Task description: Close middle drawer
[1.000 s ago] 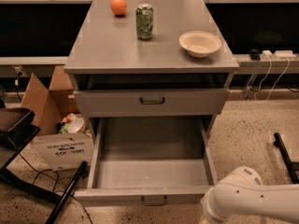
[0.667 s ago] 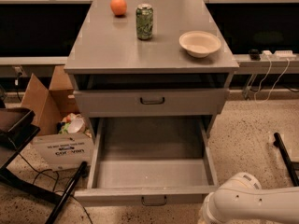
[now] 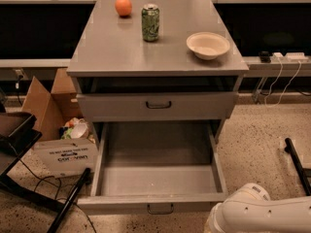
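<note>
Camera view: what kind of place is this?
Probably a lab or office workspace: grey drawer cabinet, cardboard box on speckled floor, cables along the wall. The gripper is out of view; only the arm shows, bottom right.

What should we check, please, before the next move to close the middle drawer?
1. Middle drawer pulled out, needs pushing: ok.
2. Nothing lying in its tray: ok.
3. Front handle unobstructed: ok.
4. Gripper position: cannot tell; it is out of view, and only the arm shows at lower right.
5. Black bar clear of the front-left corner: cannot tell.
</note>
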You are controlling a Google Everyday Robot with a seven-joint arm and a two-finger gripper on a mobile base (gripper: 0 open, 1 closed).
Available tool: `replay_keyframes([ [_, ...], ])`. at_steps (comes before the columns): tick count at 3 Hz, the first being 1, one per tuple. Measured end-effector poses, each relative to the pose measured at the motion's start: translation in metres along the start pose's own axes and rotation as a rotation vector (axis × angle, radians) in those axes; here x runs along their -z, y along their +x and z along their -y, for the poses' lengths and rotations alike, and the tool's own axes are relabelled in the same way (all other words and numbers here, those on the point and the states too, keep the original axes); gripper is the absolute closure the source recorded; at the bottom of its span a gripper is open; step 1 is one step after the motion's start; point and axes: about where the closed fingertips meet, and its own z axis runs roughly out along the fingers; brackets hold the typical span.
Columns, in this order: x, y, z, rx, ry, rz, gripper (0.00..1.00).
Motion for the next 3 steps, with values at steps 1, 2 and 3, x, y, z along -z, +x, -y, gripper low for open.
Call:
replay_keyframes([
  [1, -0.003, -0.004, -0.005, -0.002, -0.008, 0.002, 1.00],
  [2, -0.026, -0.016, -0.010, -0.020, -0.032, 0.051, 1.00],
  [3, -0.059, -0.022, -0.008, -0.049, -0.036, 0.122, 1.00],
])
